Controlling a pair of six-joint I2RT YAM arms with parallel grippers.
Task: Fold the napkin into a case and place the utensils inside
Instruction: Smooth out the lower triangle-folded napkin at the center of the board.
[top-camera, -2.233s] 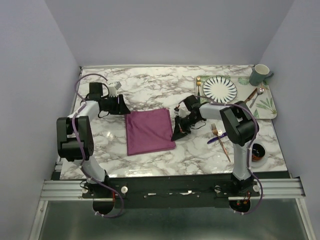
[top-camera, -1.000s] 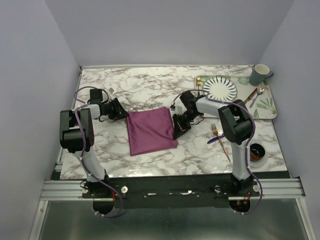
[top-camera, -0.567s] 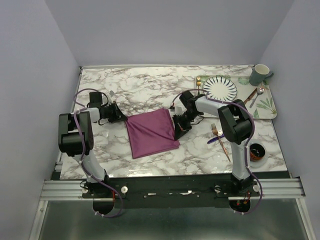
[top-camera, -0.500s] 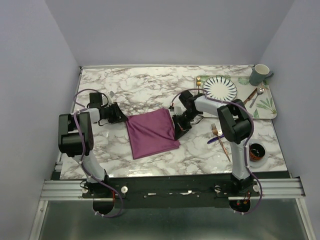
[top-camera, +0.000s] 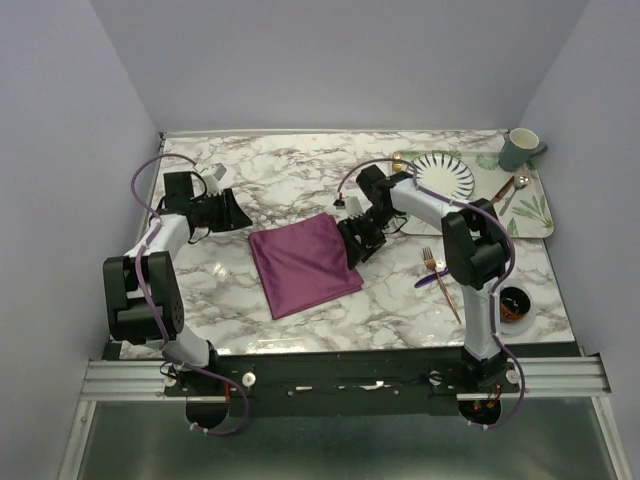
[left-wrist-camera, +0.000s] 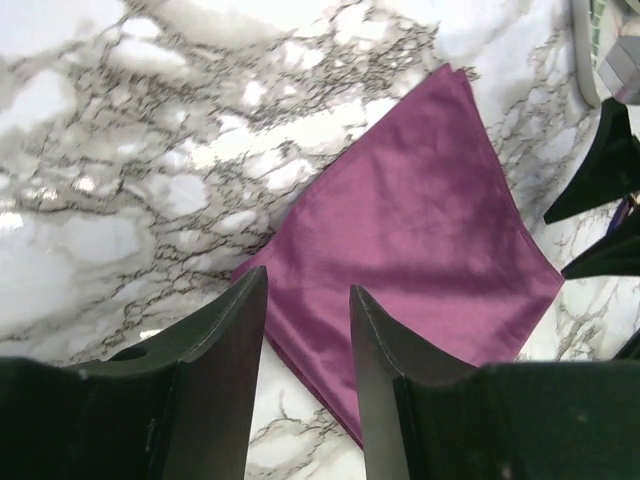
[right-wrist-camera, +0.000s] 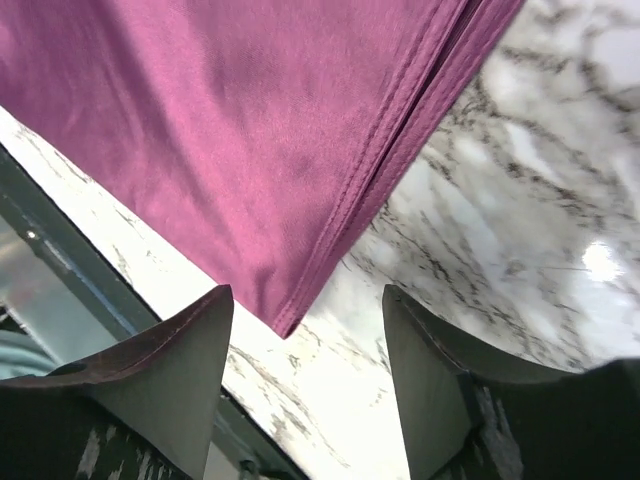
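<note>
Marble table (top-camera: 300, 170) carries everything. We see the napkin (top-camera: 303, 263) lying flat near its middle, folded into a skewed rectangle; the right wrist view shows stacked hems along one edge. No utensils on or in it.

Tray (top-camera: 535, 215) is far right of the napkin and further back. It holds a striped plate (top-camera: 442, 176) at the end nearer the napkin and a grey mug (top-camera: 519, 150) at its far corner.

Left gripper (top-camera: 232, 211) sits just off the napkin's far-left corner, apart from the cloth, with its fingers spread and nothing between them. Right gripper (top-camera: 362, 240) hangs over the napkin's right edge, also spread wide and empty; we can't tell if it touches the cloth.

Copper fork (top-camera: 444, 280) and dark blue knife (top-camera: 433, 278) lie crossed, well right of the napkin. A small brown cup (top-camera: 514, 303) sits further right.
</note>
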